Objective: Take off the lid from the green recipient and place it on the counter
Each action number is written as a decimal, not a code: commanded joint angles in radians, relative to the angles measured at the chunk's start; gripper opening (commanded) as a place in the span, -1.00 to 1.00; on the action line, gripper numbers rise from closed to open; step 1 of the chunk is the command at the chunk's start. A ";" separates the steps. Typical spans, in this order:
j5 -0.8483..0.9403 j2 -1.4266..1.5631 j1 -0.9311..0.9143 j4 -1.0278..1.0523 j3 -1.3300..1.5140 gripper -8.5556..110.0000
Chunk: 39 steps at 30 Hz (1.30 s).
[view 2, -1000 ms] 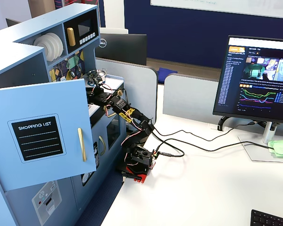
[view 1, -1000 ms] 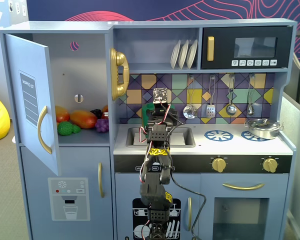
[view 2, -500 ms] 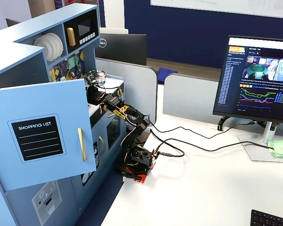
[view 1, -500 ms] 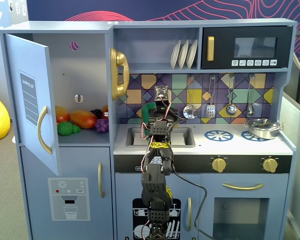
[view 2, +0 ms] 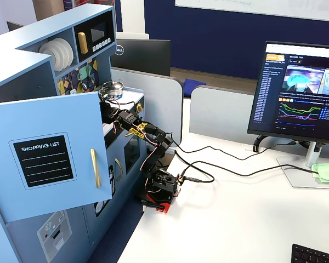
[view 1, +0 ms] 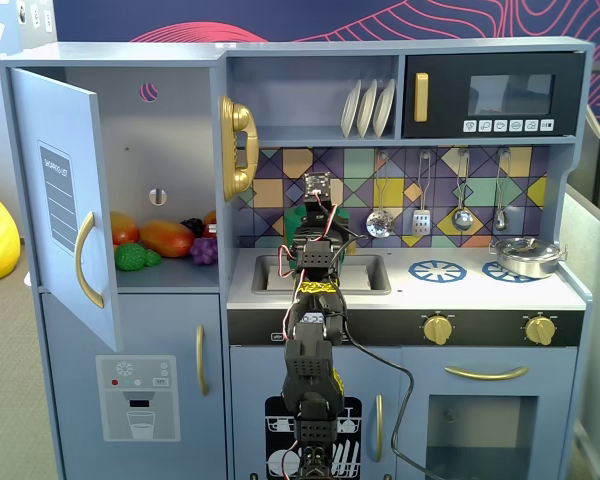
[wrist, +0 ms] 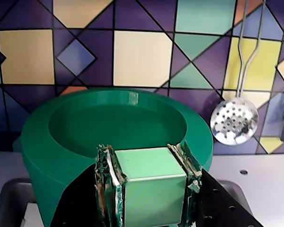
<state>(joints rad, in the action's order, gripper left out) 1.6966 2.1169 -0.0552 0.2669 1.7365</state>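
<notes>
In the wrist view my gripper is shut on the light green square knob of the lid. Both taped fingers press its sides. Around and behind the knob is a dark green round body with a shallow recessed top. I cannot tell where the lid ends and the green recipient begins, or whether the lid is lifted. In a fixed view the arm reaches over the sink to the back of the counter. The gripper covers most of the green recipient.
The sink basin lies below the arm. Two blue burner prints and a silver pot are on the right of the counter. Utensils hang on the tiled wall, a skimmer close on the right. The cupboard door stands open.
</notes>
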 commanded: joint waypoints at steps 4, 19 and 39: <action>0.017 -0.020 0.031 -0.009 -0.213 -0.86; 0.029 -0.034 -0.377 0.069 -0.319 -0.86; 0.015 -0.210 -0.502 -0.557 0.261 -0.86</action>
<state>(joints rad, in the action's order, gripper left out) 1.7181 1.9129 -0.5415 -0.1994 1.9988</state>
